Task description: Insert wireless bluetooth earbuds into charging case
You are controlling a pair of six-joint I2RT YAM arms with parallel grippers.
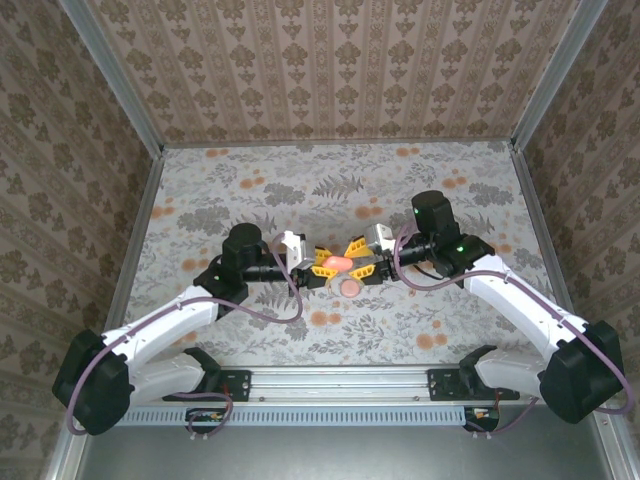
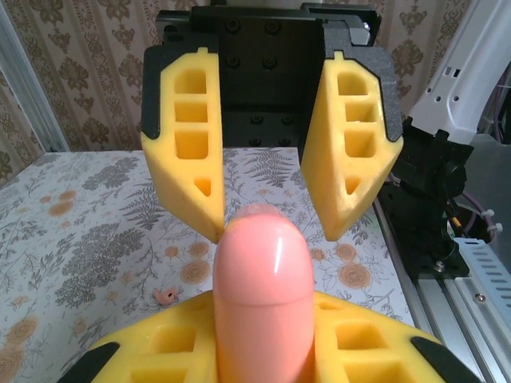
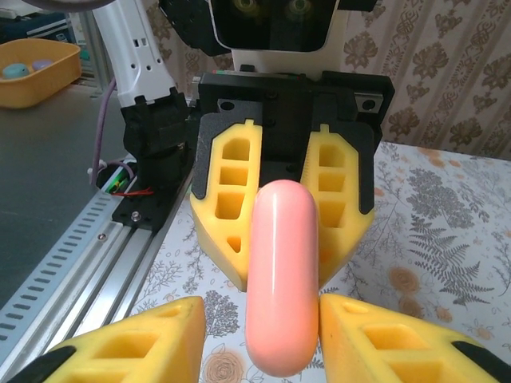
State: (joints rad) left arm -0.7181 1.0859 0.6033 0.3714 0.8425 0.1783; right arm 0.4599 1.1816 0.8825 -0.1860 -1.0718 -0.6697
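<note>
The charging case [image 1: 338,263], a smooth coral-pink box with its two halves closed together, hangs above the middle of the table between both grippers. My left gripper [image 1: 322,266] is shut on it; in the left wrist view the case [image 2: 263,287] stands up between its yellow fingers [image 2: 375,343]. My right gripper [image 3: 259,311] faces it, open around the case's free end [image 3: 281,279]. One right finger [image 3: 383,343] touches the case, and a gap remains at the other. One tiny earbud [image 2: 166,297] lies on the floral table below.
A flat round pink disc [image 1: 349,285] lies on the table just in front of the grippers. The aluminium rail [image 1: 340,380] runs along the near edge. A yellow bin [image 3: 36,72] sits off the table to the side. Patterned walls enclose the table.
</note>
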